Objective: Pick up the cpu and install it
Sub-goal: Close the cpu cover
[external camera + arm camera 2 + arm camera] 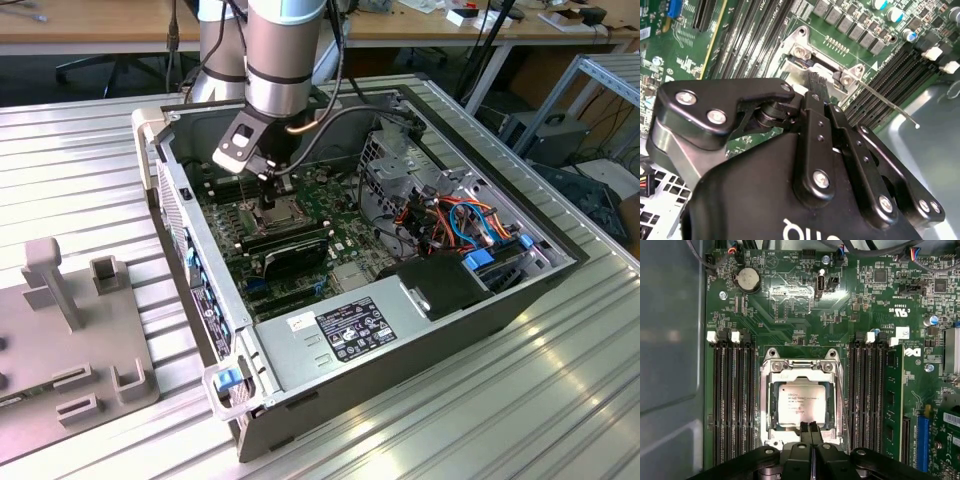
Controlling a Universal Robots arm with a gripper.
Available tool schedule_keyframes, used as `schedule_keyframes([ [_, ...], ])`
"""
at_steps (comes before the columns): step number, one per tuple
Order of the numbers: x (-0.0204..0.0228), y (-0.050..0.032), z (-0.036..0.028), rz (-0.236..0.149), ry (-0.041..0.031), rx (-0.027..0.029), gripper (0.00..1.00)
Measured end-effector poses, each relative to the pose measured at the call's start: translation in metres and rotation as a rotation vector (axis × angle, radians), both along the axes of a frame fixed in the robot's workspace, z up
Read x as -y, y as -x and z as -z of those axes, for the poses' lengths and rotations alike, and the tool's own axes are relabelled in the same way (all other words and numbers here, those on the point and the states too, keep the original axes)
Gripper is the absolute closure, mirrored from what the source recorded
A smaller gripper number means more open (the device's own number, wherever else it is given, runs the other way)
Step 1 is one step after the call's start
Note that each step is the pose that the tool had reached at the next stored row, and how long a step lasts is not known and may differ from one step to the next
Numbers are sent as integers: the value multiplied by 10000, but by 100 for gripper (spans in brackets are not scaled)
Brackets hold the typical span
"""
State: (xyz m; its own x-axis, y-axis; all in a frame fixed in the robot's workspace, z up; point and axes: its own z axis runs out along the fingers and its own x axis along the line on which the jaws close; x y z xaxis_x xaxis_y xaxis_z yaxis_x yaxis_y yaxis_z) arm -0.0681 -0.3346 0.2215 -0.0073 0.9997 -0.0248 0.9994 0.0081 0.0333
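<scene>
First wrist view puts us right over the action. The gripper [810, 429] has its two slim fingertips pinched together, with nothing visible between them, tips down at the near edge of the cpu [802, 402]. The cpu is lying in the socket [801, 365], silver lid up, framed by the metal bracket. I read this as the seating step: pick-up done, chip in its place. Whether the tips touch its edge or sit just beside it, I can't tell. What this step calls for, to my eye, is a chip flat and square in the frame.

There's print on the lid, and I leave it unread.

Second wrist view gives the black gripper linkage close up. Past it, the thin retention lever [885, 104] angles away from the socket, unlatched by the look of it.

Moving outward, memory slots [732, 400] run along both sides of the socket. Beyond them on the green motherboard [800, 310] sit a coin battery [748, 279] and a few white stickers.

Exterior view: the arm reaches down into the open computer case [400, 370], which lies on a ribbed metal table [560, 400]. A grey fixture block [60, 350] stands at the exterior view's left.
</scene>
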Motion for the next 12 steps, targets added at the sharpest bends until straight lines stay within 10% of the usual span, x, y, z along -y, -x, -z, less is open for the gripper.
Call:
schedule_keyframes([
  [12, 0, 6, 122, 1, -1, -6, 89],
])
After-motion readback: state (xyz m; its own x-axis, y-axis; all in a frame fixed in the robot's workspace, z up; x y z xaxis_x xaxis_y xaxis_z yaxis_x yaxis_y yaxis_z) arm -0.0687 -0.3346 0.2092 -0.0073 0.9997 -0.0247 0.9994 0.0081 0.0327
